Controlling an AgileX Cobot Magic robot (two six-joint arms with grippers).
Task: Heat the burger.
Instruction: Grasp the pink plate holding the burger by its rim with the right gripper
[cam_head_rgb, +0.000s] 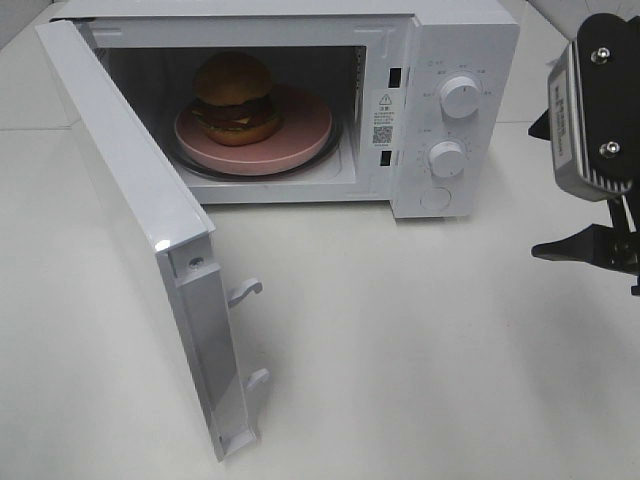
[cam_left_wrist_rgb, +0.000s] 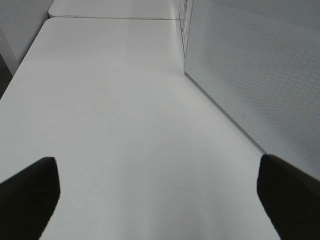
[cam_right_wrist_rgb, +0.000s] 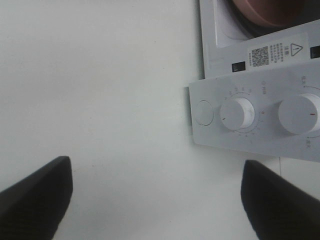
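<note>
The burger (cam_head_rgb: 235, 97), with a domed brown bun and a dark patty, sits on a pink plate (cam_head_rgb: 300, 135) inside the white microwave (cam_head_rgb: 450, 40). The microwave door (cam_head_rgb: 130, 230) stands wide open, swung out toward the front left. My right gripper (cam_head_rgb: 600, 255) hovers at the far right, off the microwave's front right corner. In the right wrist view it (cam_right_wrist_rgb: 160, 200) is open and empty above the table, near the control panel (cam_right_wrist_rgb: 260, 120). My left gripper (cam_left_wrist_rgb: 160, 205) is open and empty over bare table, beside the door's outer face (cam_left_wrist_rgb: 260, 80). It is outside the high view.
Two round knobs (cam_head_rgb: 460, 97) (cam_head_rgb: 447, 158) and a round button (cam_head_rgb: 436, 198) sit on the microwave's right panel. Two door latch hooks (cam_head_rgb: 245, 291) stick out from the door's free edge. White table (cam_head_rgb: 420, 350) stretches in front of the microwave.
</note>
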